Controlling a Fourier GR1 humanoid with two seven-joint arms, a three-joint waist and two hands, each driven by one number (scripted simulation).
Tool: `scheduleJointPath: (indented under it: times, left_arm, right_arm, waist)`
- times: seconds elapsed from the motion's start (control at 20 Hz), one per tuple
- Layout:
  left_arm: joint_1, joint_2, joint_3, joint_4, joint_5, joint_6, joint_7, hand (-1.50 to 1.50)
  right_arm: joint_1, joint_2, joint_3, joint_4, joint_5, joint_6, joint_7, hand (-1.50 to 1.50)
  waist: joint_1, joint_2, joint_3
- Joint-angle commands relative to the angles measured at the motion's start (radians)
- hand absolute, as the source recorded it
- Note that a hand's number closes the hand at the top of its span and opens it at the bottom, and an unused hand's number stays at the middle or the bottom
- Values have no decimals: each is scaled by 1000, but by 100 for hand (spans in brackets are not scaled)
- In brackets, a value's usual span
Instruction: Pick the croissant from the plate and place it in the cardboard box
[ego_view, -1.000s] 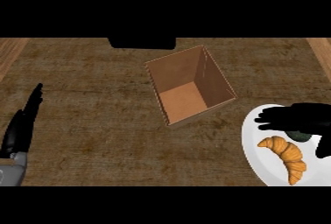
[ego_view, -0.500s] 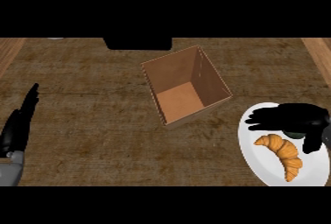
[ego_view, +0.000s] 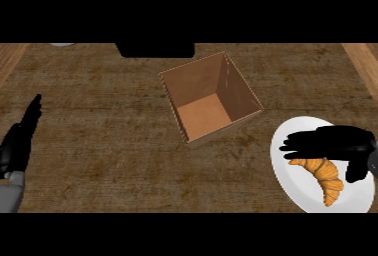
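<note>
Risk: my fingers cover only the croissant's (ego_view: 322, 176) upper end, so closing there could pivot it or slide it off the plate (ego_view: 295, 192).
Croissant: lower right, on plate, just under my right hand (ego_view: 332, 142).
Right hand: open, holding nothing.
Left hand (ego_view: 18, 142): resting open, left edge.
Box (ego_view: 210, 102): centre, well apart.

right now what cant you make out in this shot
Head view only:
- Croissant: its upper end is covered by the right hand, so contact or grip cannot be judged.
- Plate: its lower rim is cut off by the picture's edge.
- Left hand: seen edge-on at the left edge, its palm hidden.
- Cardboard box: outer faces of the far walls hidden by the box itself.
- Dark object at the top: cut off, unidentifiable.
</note>
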Motion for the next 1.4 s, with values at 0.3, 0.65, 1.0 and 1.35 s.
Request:
scheduleJointPath:
  times: [0.3, 0.65, 1.0, 1.35]
  left_arm:
    - [-28, -34, 12, 32, -23, 10, -7, 0]
    - [18, -2, 51, -53, -28, -29, 35, 0]
    - [69, -19, 65, -24, -30, -58, -57, 0]
    - [68, -59, 57, -48, -61, -26, -2, 0]
  right_arm:
    - [14, -43, 38, -39, 33, 25, -144, -150]
    - [76, -69, -9, -69, 103, 23, -73, -150]
    - [118, 85, -95, -61, 83, -122, -27, 150]
    - [157, 143, -172, -78, 87, -222, -15, 150]
  waist:
    - [-4, 1, 0]
    - [-4, -3, 0]
    - [-4, -2, 0]
    - [-6, -4, 0]
